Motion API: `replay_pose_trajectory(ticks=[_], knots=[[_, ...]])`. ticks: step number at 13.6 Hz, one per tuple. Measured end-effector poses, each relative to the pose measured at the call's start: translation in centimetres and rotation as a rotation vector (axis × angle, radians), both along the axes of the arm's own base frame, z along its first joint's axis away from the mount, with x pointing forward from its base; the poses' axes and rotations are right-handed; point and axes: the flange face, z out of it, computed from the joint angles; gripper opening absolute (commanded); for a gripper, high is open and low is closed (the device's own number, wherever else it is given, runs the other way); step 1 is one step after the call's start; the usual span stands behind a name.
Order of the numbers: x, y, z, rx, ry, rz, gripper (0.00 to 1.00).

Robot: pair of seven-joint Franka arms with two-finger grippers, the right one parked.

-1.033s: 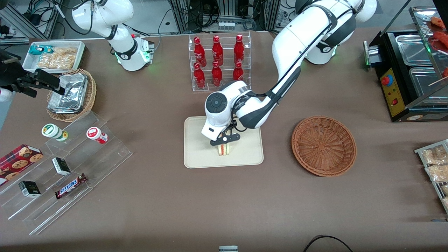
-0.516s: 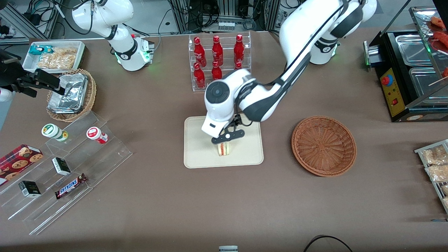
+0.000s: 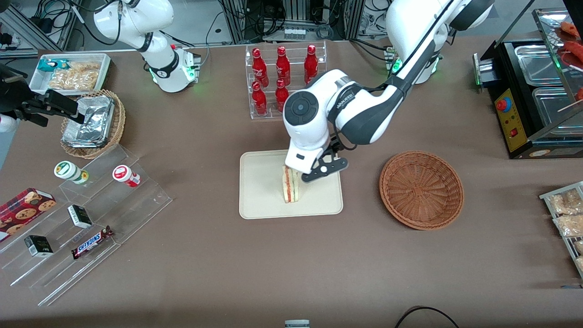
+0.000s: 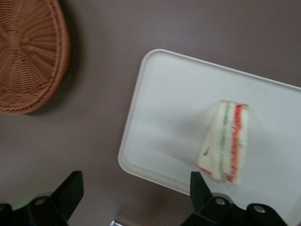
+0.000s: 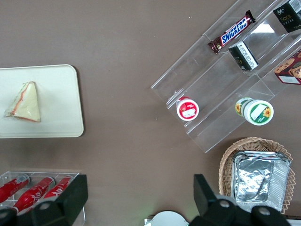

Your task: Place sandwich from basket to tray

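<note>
The sandwich (image 3: 290,184) stands on its edge on the cream tray (image 3: 259,191), with its red and green filling facing the front camera. My left gripper (image 3: 321,170) hangs open above the tray's edge nearest the reddish-brown basket (image 3: 421,189), apart from the sandwich and holding nothing. The left wrist view looks down on the sandwich (image 4: 225,143), the tray (image 4: 169,103) and the basket (image 4: 28,56). There the gripper (image 4: 136,193) has its dark fingers (image 4: 70,190) spread wide over bare table and the tray's edge. The basket holds nothing. The right wrist view also shows the sandwich (image 5: 26,101) on the tray (image 5: 56,117).
A clear rack of red bottles (image 3: 284,79) stands farther from the front camera than the tray. Toward the parked arm's end are a stepped acrylic shelf (image 3: 86,214) with snacks, a tan basket of foil packs (image 3: 93,123) and a white bin (image 3: 70,73). A black appliance (image 3: 533,91) is at the working arm's end.
The gripper has lifted off the sandwich and shifted toward the basket. The sandwich stays standing on the tray, now uncovered along most of its length.
</note>
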Motion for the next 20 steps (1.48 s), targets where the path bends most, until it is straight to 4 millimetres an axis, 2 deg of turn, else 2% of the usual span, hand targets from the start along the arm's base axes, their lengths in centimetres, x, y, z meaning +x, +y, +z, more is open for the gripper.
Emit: replay_pose_trajectory(ticks=[3,5,7,13,16,20], knots=[[2.8,5.4,0.1,0.039,0.016,0.07,1.0],[4.6,9.7,1.5,0.042,0.01,0.105,1.0],[5.3,13.6,3.1,0.044,0.009,0.094,1.0],[4.7,24.4,8.2,0.011,0.032,0.001,1.0],[3.3,28.4,11.3,-0.059,0.074,-0.115,1.0],[1.0,36.5,16.5,-0.177,0.149,-0.281,1.0]])
